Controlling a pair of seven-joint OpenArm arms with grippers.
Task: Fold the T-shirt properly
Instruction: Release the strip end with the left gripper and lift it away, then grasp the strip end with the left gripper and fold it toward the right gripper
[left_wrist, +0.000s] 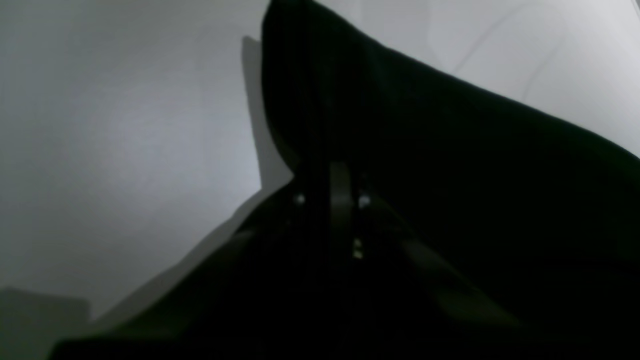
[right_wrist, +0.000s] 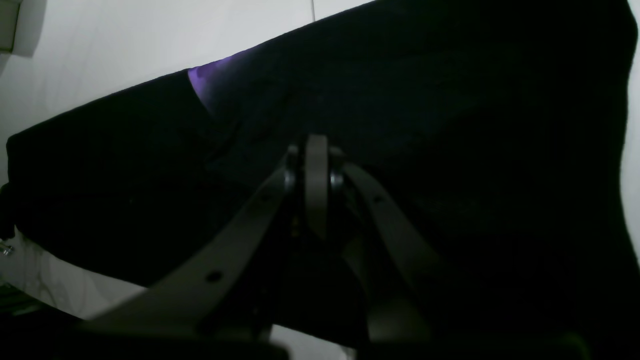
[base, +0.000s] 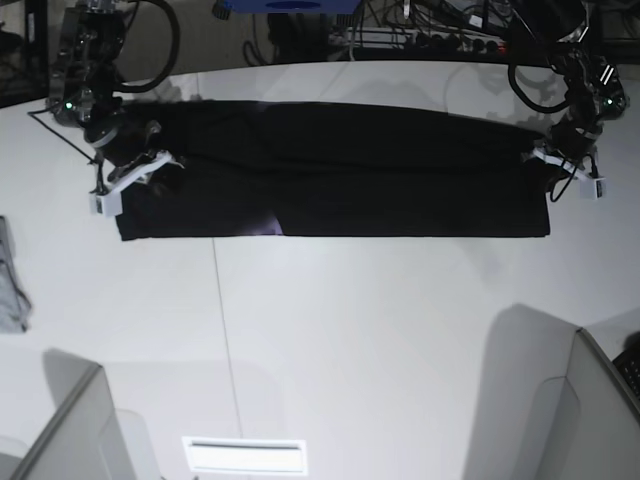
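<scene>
The black T-shirt (base: 340, 170) lies as a long, narrow band across the far side of the white table (base: 350, 320). My left gripper (base: 565, 172) is at its right end in the base view. Seen from the left wrist, that gripper (left_wrist: 331, 185) has its jaws together on a raised fold of the T-shirt (left_wrist: 450, 150). My right gripper (base: 130, 180) is at the band's left end. In the right wrist view it (right_wrist: 316, 160) is shut on the T-shirt (right_wrist: 450, 100), and a purple patch (right_wrist: 202, 80) peeks out at a fold.
A small grey cloth (base: 10, 280) lies at the table's left edge. Cables and power strips (base: 420, 35) run behind the far edge. Grey panels stand at the near left (base: 75, 430) and near right (base: 590, 400) corners.
</scene>
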